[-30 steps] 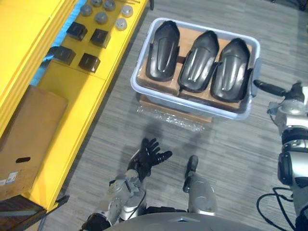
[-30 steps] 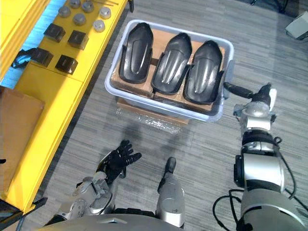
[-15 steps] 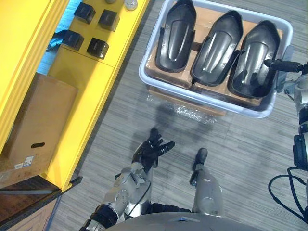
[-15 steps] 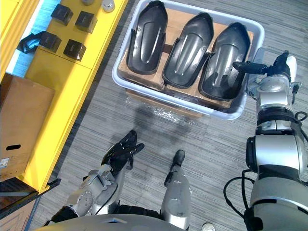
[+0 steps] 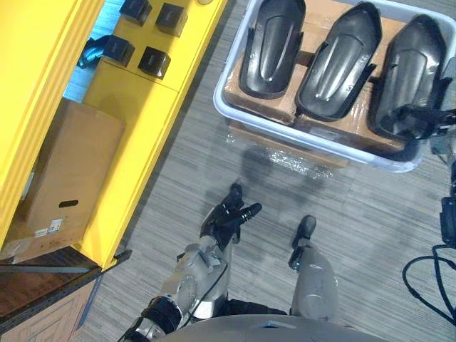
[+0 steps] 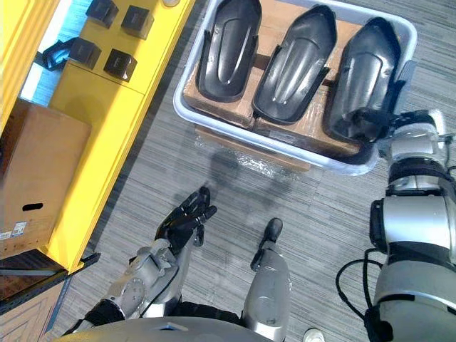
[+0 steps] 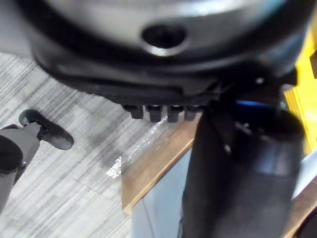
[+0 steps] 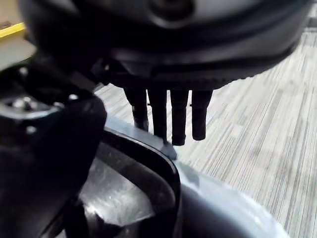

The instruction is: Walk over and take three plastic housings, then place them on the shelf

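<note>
My left hand point(image 5: 226, 214) is hanging low over the grey floor, fingers spread and loose, holding nothing. Over on my right, the right hand point(image 6: 370, 117) is sitting at the near end of the right housing point(image 6: 363, 71), at the corner of the pale tub point(image 6: 354, 165). In the wrist view its fingers point(image 8: 179, 119) are pointing straight down outside the housing's dark rim with the thumb standing apart on the other side, so nothing is being pinched.

All three housings are lying side by side in that tub: the left housing point(image 6: 228, 50), the middle housing point(image 6: 296, 64) and the right one. Their long axes are running away from me, far ends leaning a little to my right, rounded tips pointing away.

As for writing, I'm seeing a white label point(image 5: 48, 226) on the cardboard box point(image 5: 68, 171) in the yellow shelf point(image 5: 135, 135), but its print is too small to read.
</note>
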Available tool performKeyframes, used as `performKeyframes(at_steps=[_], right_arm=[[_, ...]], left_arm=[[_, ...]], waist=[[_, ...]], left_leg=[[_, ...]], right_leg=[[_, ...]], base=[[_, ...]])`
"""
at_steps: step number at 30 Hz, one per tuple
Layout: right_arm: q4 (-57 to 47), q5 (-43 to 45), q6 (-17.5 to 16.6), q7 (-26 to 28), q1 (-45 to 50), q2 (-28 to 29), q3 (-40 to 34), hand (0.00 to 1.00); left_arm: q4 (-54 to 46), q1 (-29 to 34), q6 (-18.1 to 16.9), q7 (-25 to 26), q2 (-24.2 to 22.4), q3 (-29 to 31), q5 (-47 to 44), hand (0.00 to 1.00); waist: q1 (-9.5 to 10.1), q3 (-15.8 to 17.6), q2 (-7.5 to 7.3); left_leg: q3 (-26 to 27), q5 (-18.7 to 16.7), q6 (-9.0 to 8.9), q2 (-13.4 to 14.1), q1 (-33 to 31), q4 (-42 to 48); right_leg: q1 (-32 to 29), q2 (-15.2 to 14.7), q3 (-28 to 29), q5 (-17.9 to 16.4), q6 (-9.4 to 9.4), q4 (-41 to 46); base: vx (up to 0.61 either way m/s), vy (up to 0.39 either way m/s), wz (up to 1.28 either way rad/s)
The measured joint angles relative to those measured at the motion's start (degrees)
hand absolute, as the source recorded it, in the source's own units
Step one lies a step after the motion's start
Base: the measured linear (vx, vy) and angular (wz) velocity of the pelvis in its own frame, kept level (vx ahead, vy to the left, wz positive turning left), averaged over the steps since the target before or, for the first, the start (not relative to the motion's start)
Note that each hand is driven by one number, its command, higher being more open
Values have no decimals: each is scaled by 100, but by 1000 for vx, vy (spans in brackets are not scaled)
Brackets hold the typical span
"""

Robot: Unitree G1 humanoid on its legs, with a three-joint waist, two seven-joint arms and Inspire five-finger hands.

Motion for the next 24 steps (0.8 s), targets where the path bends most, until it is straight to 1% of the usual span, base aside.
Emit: performKeyframes(at_steps=[4, 6, 9, 11, 12, 15, 17, 18, 21, 24], right_arm=[[123, 5, -7, -223, 5, -83, -15, 0], [141, 11, -127, -307, 29, -77, -12, 0], [149, -7, -340, -730, 42, -76, 112, 0], [147, -245, -482, -1015, 68, -76, 242, 0], [136, -294, -524, -1072, 68, -75, 274, 0], [59, -671, -806, -1344, 94, -75, 464, 0], [12, -685, -954, -1465, 133, -75, 541, 0], [-76, -781, -1109, -1576, 200, -76, 600, 0], [-371, -907, -1274, -1757, 327, -84, 676, 0], [-798, -1126, -1481, -1910, 486, -91, 679, 0]], left_arm=[[4, -27, -12, 12, -6, -9, -6, 100], [29, -32, -11, 18, -12, -18, -6, 100], [50, -37, -12, 21, -24, -32, -6, 100], [40, -39, -27, 22, -29, -92, -6, 100], [40, -39, -31, 21, -29, -102, -6, 100], [34, -38, -29, 9, -29, -119, -5, 100], [27, -37, -28, 1, -29, -116, -5, 100], [7, -33, -18, 0, -19, -109, -4, 100], [-47, 9, -1, -6, -5, -82, -3, 100], [-177, 155, 36, -20, -2, 72, -2, 100]], waist=[[-3, -2, 4], [-15, -15, 23], [-33, -25, 38], [-26, -36, 54], [-22, -38, 58], [-15, -45, 67], [-17, -45, 67], [-28, -45, 66], [-55, -43, 64], [-66, -35, 52]], left_leg=[[-27, 37, -22, 4, -98, -26], [-31, 36, -24, -1, -98, -30], [-82, 42, -42, -18, -98, -36], [-127, 51, -56, -17, -99, -43], [-133, 52, -56, -18, -99, -42], [-148, 52, -56, -38, -97, -33], [-149, 52, -55, -46, -97, 1], [-155, 51, -53, -50, -90, 15], [-171, 44, -50, -45, -80, 60], [-148, -33, -66, 1, -13, 167]], right_leg=[[-162, -10, -7, -50, -22, 132], [-182, -14, -10, -84, -22, 173], [-230, -45, -52, -203, -34, 338], [-254, -66, -93, -275, -51, 453], [-255, -69, -98, -286, -51, 467], [-256, -95, -115, -315, -54, 511], [-239, -100, -115, -315, -54, 510], [-215, -101, -123, -315, -54, 506], [-166, -93, -145, -315, -54, 498], [-42, -53, -148, -317, -58, 480]], base=[[-3, -2, 1], [0, 0, 0], [17, -25, 9], [11, -40, 12], [14, -32, 9], [8, -9, 4], [15, -3, 1], [30, -5, 2], [14, -5, 2], [0, -3, -1]])
